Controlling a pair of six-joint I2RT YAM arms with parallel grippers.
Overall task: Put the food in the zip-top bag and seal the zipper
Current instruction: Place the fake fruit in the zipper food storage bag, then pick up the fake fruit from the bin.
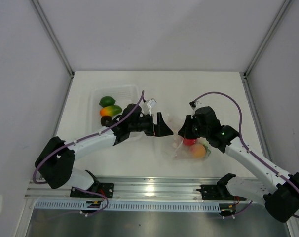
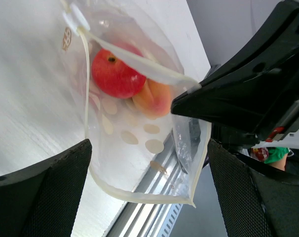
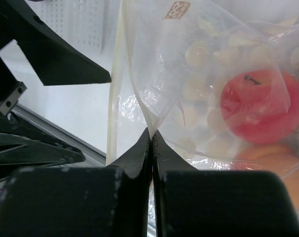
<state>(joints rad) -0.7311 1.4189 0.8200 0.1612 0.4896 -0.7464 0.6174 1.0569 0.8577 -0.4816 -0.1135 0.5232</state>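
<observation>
The transparent zip-top bag (image 1: 181, 148) lies between the two arms, with a red fruit (image 1: 189, 141) and an orange peach (image 1: 199, 151) inside. My right gripper (image 3: 152, 132) is shut on a fold of the bag's film near the mouth. The red fruit (image 3: 255, 106) and the peach (image 3: 275, 165) show through the plastic. My left gripper (image 2: 149, 195) stands wide open, and the bag's zipper rim (image 2: 86, 94) hangs between its fingers (image 2: 43, 197) without being pinched. A green fruit (image 1: 106, 101), the mango (image 1: 111, 110) and a dark brown piece (image 1: 106, 121) lie in the tray.
The white perforated tray (image 1: 127, 91) sits at the back left, behind my left arm. A metal rail (image 1: 154, 187) runs along the table's near edge. The two grippers are close, almost tip to tip, at the bag's mouth.
</observation>
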